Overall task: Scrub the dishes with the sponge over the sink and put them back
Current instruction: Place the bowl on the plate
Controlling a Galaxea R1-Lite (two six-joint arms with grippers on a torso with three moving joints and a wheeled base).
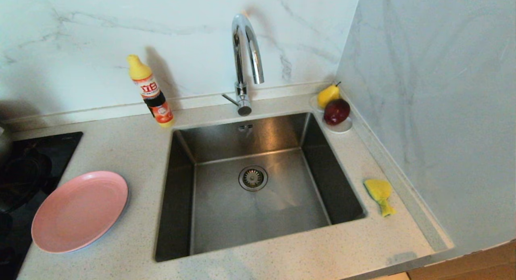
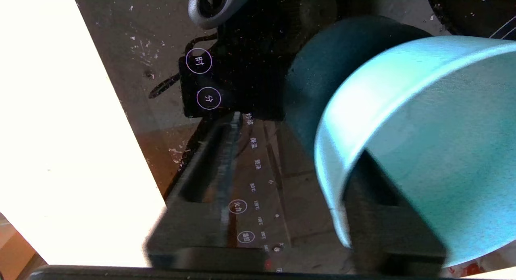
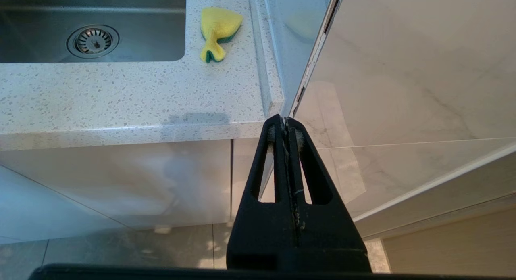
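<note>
- One pink plate [image 1: 80, 211] lies flat on the speckled counter [image 1: 133, 151], between the black hob [image 1: 24, 167] and the sink [image 1: 258, 183].
- Nothing lies in the steel basin; its strainer drain [image 1: 253, 178] shows at the middle and the chrome tap [image 1: 246, 62] arches over the back rim.
- At the sink's right, the sponge [image 1: 379, 194] rests on the counter near the side wall, tail pointing toward the front edge (the right wrist view shows its green layer underneath).
- Over the hob's glass control panel [image 2: 250, 167], the left gripper [image 2: 290, 183] has its fingers partly open astride the wall of the teal bowl [image 2: 423, 143]: one finger [image 2: 379, 215] sits inside the rim, the other [image 2: 209, 167] well outside and apart from the bowl, so no grip shows.
- Above counter height, the right gripper [image 3: 285, 128] hangs idle with its fingers pressed together, holding nothing.
- A detergent bottle [image 1: 151, 92] stands left of the tap; a pear [image 1: 327, 95] and a dark red apple [image 1: 337, 111] sit on white saucers [image 1: 342, 128] in the back right corner.
</note>
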